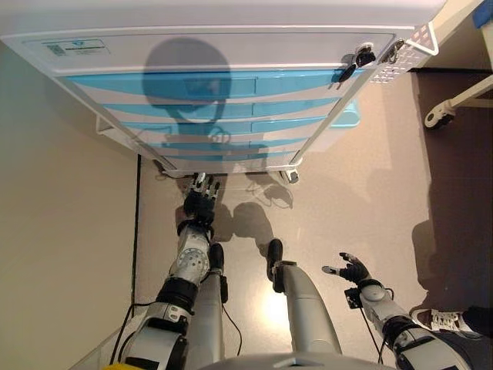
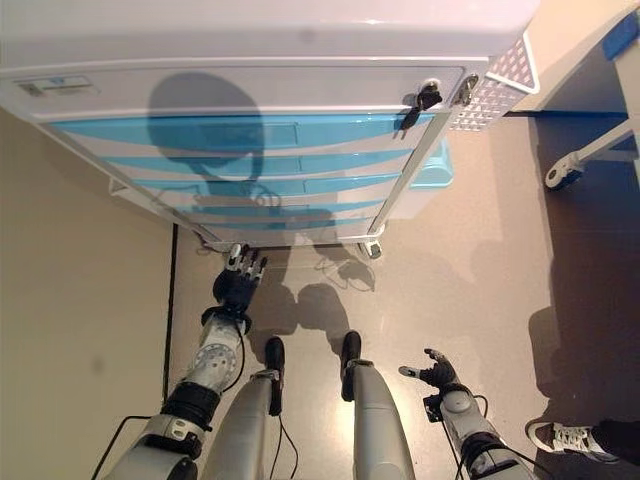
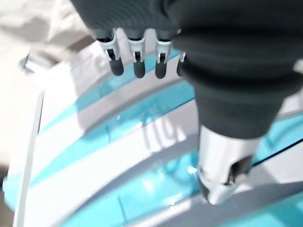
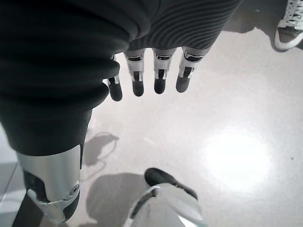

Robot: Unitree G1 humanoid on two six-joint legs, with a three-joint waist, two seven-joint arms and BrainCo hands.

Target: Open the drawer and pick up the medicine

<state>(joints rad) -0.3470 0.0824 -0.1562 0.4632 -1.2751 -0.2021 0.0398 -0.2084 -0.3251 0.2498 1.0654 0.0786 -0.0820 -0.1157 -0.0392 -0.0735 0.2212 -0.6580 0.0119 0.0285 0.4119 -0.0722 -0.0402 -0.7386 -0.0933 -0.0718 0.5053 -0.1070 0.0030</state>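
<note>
So the drawer cabinet [image 1: 223, 100] sits at 12 o'clock from the robot, a white wheeled unit with a stack of turquoise drawer fronts [image 1: 208, 83], all looking closed. The medicine isn't visible anywhere, so I'd guess it's inside one of those drawers, but which one, no idea.

The left hand [image 1: 202, 202] is reaching toward the bottom of the cabinet, fingers straight and loosely spread, holding nothing. In its wrist view the fingertips [image 3: 137, 68] hover over the blue fronts, near them, though I can't tell if they touch. The right hand [image 1: 353, 270] is off at 4 o'clock, low over the floor, relaxed and empty.

Handling-wise: the drawers look like rigid smooth plastic, probably slick, so flat fingers will likely slide. Best bet is hooking fingertips under the lip or recess along a front's edge and pulling straight out. A cabinet on casters might roll toward you rather than letting the drawer slide. The medicine is probably light.

Hard to make out: actual handles on the drawers, since the fronts are seen steeply from above and shadowed. A person's shoe [image 1: 443, 317] sits at 4 o'clock.
</note>
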